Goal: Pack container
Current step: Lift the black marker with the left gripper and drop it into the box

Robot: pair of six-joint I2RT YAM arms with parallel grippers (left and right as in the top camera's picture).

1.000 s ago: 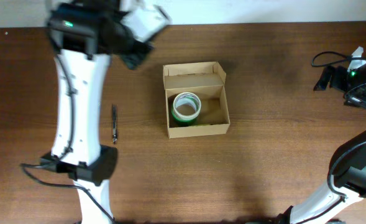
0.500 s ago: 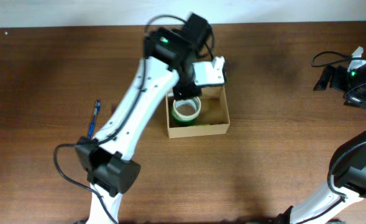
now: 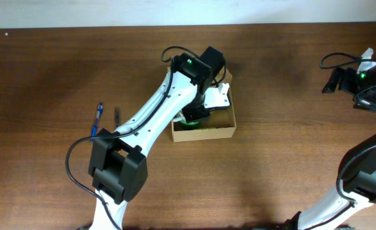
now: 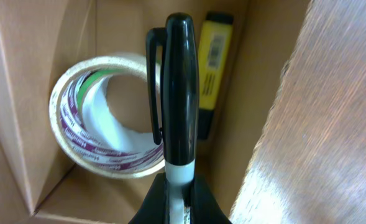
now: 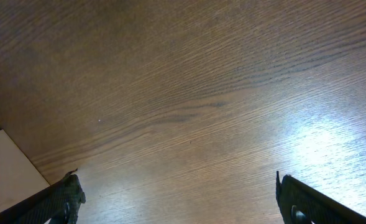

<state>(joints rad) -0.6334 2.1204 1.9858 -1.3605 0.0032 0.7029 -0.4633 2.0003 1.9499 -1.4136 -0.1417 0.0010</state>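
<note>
The container, a tan cardboard box (image 3: 203, 131), sits mid-table with its flap lid open at the back. My left gripper (image 4: 179, 199) is shut on a black-capped marker (image 4: 178, 93) and holds it over the box's inside (image 4: 21, 93). Inside lie a tape roll with green and purple print (image 4: 102, 155) and a yellow highlighter (image 4: 212, 62). In the overhead view my left arm (image 3: 200, 76) covers most of the box's opening. My right gripper (image 5: 179, 199) is open and empty above bare wood at the far right (image 3: 360, 83).
A blue pen (image 3: 97, 118) and a dark pen (image 3: 117, 118) lie on the wooden table (image 3: 290, 140) left of the box. A white wall edge runs along the table's back. A white corner (image 5: 2, 168) shows in the right wrist view.
My left arm swung from the back left to over the box and has come lower into it with the marker. The blue pen now shows on the table. The right arm has not moved.
</note>
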